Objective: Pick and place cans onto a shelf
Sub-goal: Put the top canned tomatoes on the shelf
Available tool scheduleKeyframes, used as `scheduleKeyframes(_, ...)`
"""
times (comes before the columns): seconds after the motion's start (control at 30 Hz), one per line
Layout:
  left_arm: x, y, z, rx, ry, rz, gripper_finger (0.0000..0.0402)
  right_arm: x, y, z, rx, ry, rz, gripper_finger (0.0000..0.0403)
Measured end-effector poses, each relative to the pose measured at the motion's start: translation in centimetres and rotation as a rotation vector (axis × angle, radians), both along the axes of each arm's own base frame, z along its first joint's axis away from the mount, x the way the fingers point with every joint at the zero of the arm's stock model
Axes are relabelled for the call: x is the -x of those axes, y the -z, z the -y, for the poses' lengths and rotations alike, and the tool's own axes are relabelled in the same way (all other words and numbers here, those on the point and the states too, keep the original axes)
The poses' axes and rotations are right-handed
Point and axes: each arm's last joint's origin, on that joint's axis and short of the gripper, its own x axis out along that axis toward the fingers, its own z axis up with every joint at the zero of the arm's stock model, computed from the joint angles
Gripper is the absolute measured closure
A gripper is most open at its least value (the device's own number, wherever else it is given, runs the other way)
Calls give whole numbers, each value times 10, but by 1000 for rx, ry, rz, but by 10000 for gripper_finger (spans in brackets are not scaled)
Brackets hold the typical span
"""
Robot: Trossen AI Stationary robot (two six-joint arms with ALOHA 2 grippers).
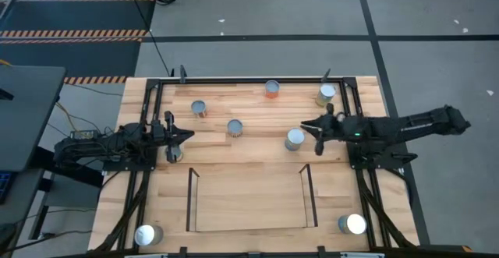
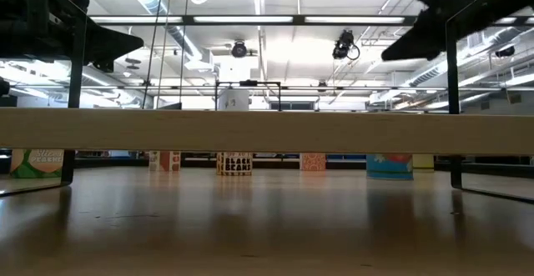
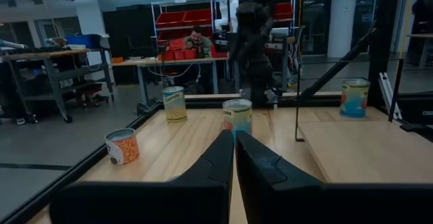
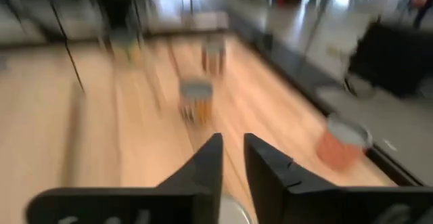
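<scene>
Right tool [image 1: 309,136], fingers slightly apart, hovers just beside a silver-topped can [image 1: 294,139], poised to widen and descend; left tool [image 1: 178,139] waits closed, the shelf [image 1: 191,199] empty.

Overhead, table-level and two wrist views share the table [image 1: 257,145].

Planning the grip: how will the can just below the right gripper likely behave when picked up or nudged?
The can stands upright on the wood table, so it probably stays put under a light nudge. Its round side would likely roll if tipped over. The metal top suggests it is stiff, and smooth sides may slip in the right gripper, whose fingers are slightly parted.
</scene>
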Motion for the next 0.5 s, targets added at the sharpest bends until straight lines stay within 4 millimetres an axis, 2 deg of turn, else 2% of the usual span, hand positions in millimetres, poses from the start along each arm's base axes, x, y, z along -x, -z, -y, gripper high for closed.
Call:
scheduleKeyframes(0.23, 0, 0, 0, 0, 0, 0, 377, -35, -30, 6, 17, 15, -385, 211)
scheduleKeyframes(0.37, 0, 0, 0, 0, 0, 0, 377, -50, -44, 13, -44, -14, -513, 136)
scheduleKeyframes(0.5, 0, 0, 0, 0, 0, 0, 377, -62, -47, 21, -51, -11, -590, 62)
